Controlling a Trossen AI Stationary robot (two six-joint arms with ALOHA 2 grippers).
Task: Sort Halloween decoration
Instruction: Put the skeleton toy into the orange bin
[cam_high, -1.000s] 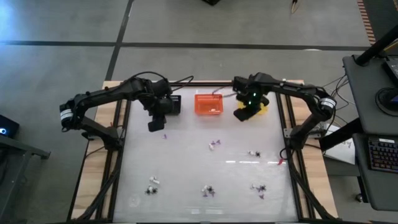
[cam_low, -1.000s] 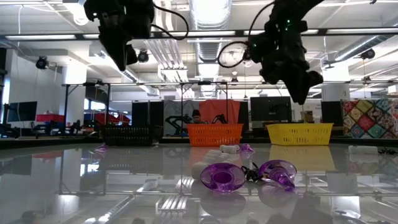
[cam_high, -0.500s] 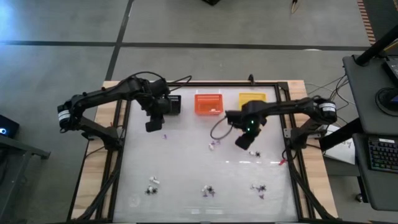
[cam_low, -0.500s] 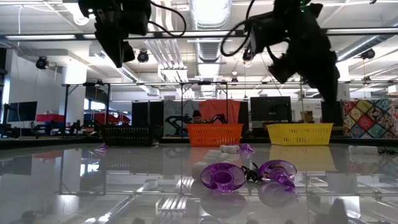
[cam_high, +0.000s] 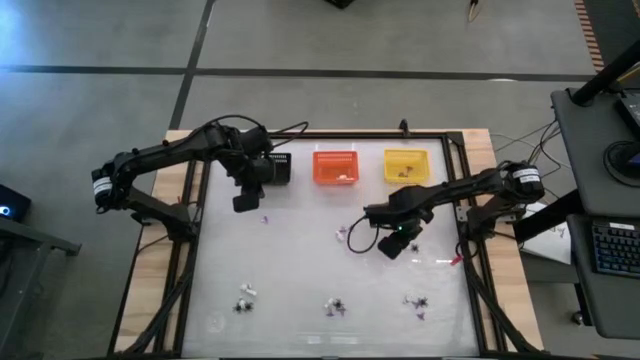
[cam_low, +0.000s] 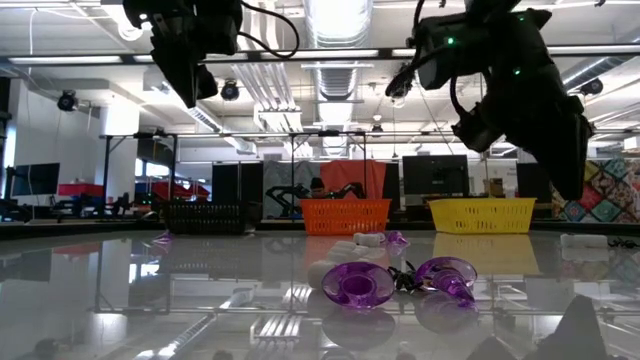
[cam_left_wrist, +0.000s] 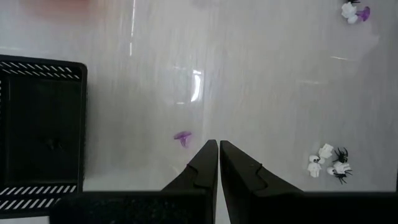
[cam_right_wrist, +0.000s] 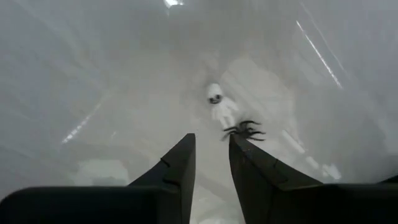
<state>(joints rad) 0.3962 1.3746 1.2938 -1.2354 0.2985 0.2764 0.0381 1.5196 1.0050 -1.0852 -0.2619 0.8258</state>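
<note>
White skeleton (cam_right_wrist: 219, 102) and black spider (cam_right_wrist: 244, 131) lie ahead of my right gripper (cam_right_wrist: 211, 152), fingers narrowly parted, empty; I should centre on one. Left gripper (cam_left_wrist: 218, 163) closed.

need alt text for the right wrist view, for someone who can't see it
The right gripper hangs with its two dark fingers parted just above the white table, empty, aimed at a small white skeleton figure and a black spider lying close together just ahead of the fingertips. Nothing else shows but glare on the surface.
</note>
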